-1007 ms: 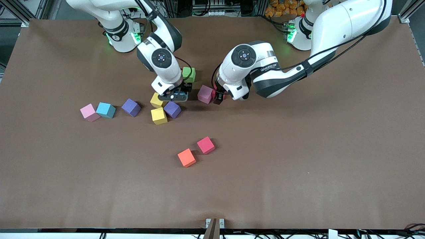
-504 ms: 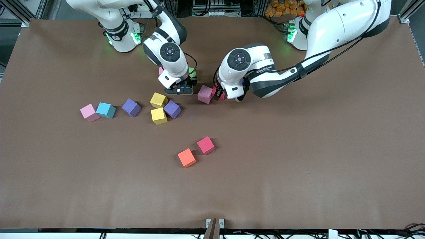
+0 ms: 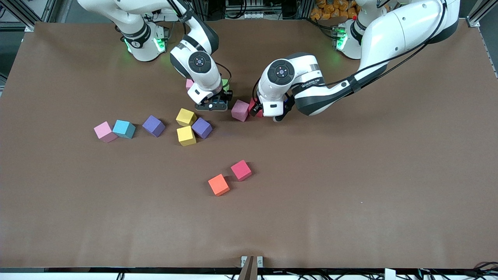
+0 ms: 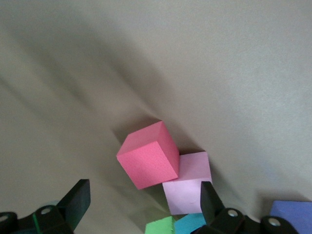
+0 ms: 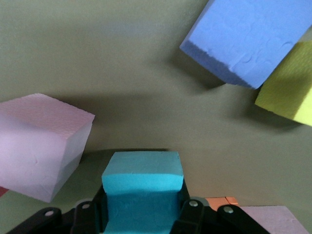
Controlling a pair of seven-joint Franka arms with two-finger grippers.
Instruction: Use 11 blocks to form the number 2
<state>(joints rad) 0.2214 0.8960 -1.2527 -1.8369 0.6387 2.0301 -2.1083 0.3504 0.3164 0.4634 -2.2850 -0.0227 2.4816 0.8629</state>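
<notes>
the blocks are lying scattered across the brown counter, not touching in rows. toward the right arm's end a pale pink cube is touching a light blue cube, with a purple cube near them. next, two yellow cubes and a second purple cube are sitting in a tight cluster.

the right claw is hovering over the counter just beside that cluster. the front view is hiding its load under the wrist; the right wrist view is showing its fingers clamped on a second light blue cube. the right arm is covering most of a pink cube and part of the green cube.

a second pale pink cube is touching a pinkish-red cube. the front view is showing only a sliver of that one, as the left arm is standing in the way. the left claw is hanging high over it, fingers spread wide and gripping nothing.

nearer the front camera, an orange cube and a crimson cube are sitting just beside each other.
</notes>
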